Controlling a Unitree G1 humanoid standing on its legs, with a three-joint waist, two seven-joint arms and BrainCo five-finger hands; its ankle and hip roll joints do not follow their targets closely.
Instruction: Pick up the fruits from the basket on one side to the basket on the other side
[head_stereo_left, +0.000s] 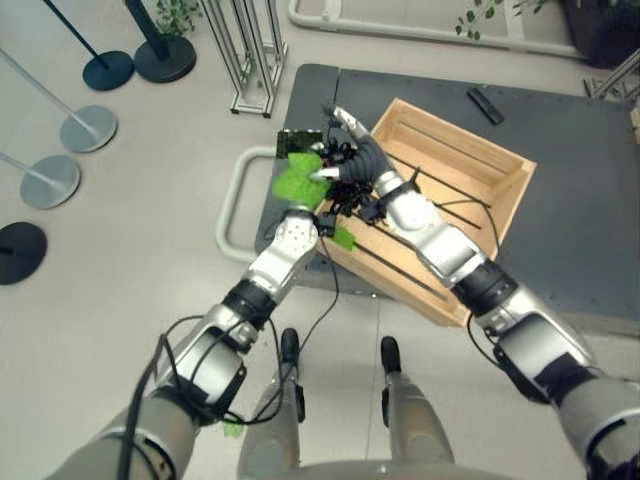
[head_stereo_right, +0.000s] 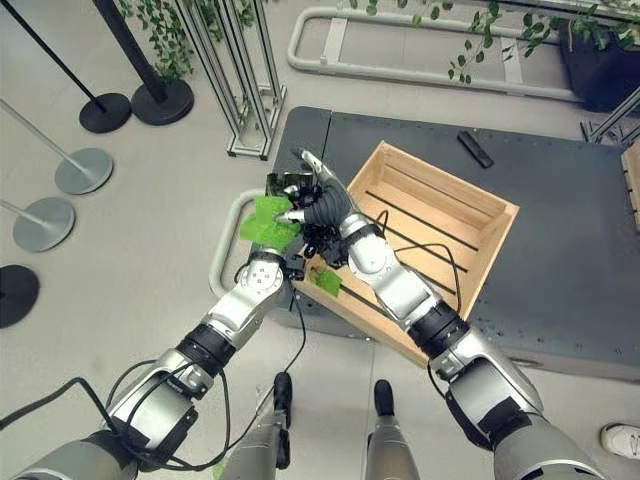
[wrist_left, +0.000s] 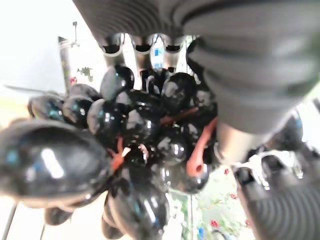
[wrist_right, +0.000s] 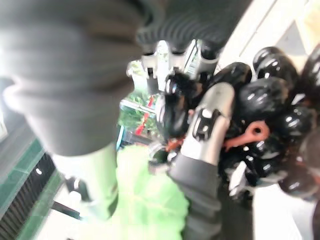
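**Both hands on the grapes at the crate's corner**

At the far left, on the floor, stand round stanchion bases (head_stereo_left: 48, 180), well apart from the work. Next comes a pale tubular rail (head_stereo_left: 232, 200) beside the dark counter (head_stereo_left: 590, 190).

Over the counter's left edge the left hand (head_stereo_left: 322, 208) reaches up from the lower left. It is mostly hidden behind green leaves (head_stereo_left: 298, 178) and the dark fruit, so from the head views its fingers are hard to make out. Its own wrist view shows fingers (wrist_left: 142, 47) curled over a bunch of black grapes (wrist_left: 140, 135), with reddish stem pieces among the berries; the hand is closed on the bunch.

The grapes (head_stereo_right: 322, 232) hang between the two hands, above the near-left corner of the crate (head_stereo_left: 505, 175). Whether they touch the crate's rim cannot be told.

The right hand (head_stereo_left: 350, 150) comes in from the lower right, across the crate, its dark cover on top of the bunch. In the right wrist view its thumb (wrist_right: 210, 117) presses against the berries and the leaves lie beside it; it is open and does not grip the bunch.

The crate is a wooden slatted box, tilted on the counter, with black cable draped over it. Part of its inside is covered by the right arm.

Farther right, a small black bar (head_stereo_left: 486, 105) lies on the counter, past the crate.
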